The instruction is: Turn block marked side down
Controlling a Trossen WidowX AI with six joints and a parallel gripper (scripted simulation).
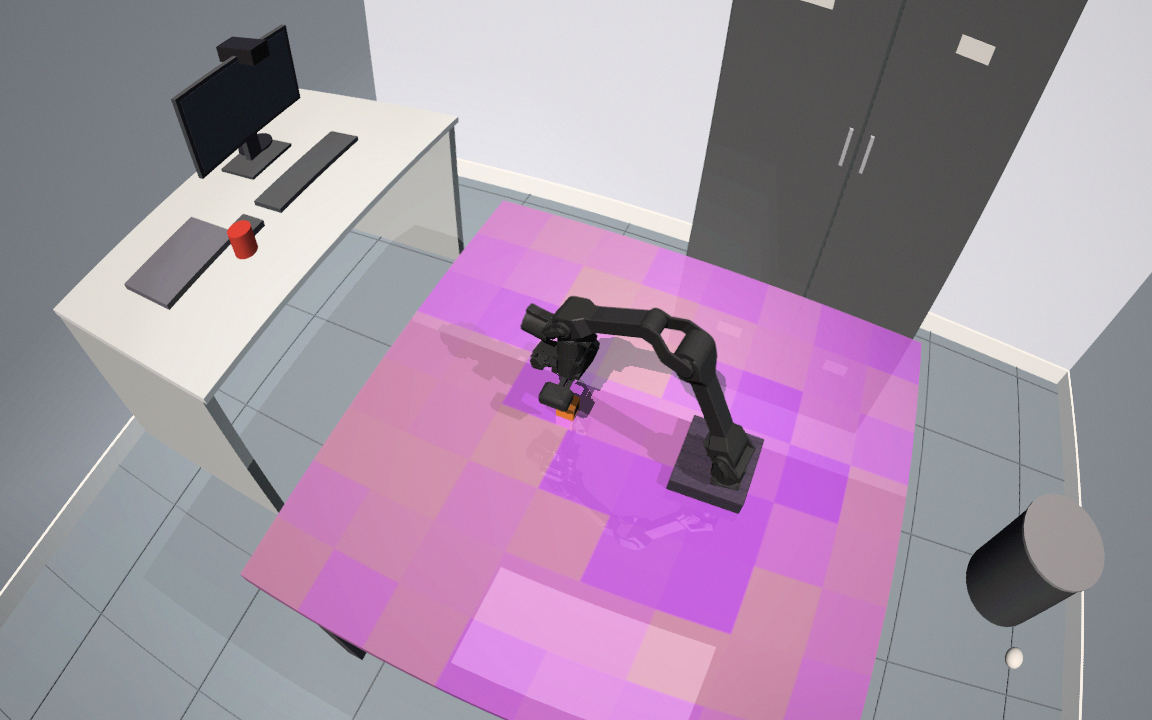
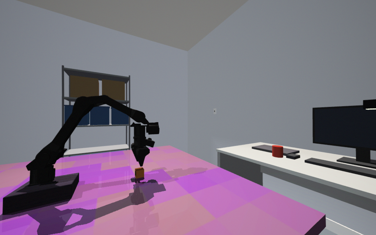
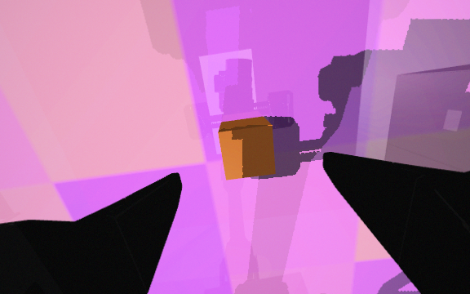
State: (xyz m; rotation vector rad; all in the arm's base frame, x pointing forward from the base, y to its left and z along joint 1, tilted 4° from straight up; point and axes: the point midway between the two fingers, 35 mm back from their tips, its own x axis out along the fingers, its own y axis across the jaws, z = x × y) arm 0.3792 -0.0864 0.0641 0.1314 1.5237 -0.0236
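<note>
Up close in the wrist view, the two black fingers are cut off at the bottom edge, so only their tapered, pointed ends show. They're spread wide with nothing between them. The gripper (image 2: 141, 162) points straight down, hovering right above the block (image 2: 139, 173) without touching it.

The block (image 3: 246, 148) is a small orange cube, matte and flat-colored, sitting on the table (image 2: 201, 201) near its middle. One face is lit bright, the rest is in the gripper's shadow. I can't make out a marked side in any view. From the top camera the block (image 1: 567, 412) is mostly hidden under the gripper, just an orange sliver.

The table is glossy, a patchwork of pink and purple squares, and it reflects the arm (image 2: 75, 125). Further back there's a white desk (image 2: 300, 172) with a red cylinder (image 2: 277, 150) on it.
</note>
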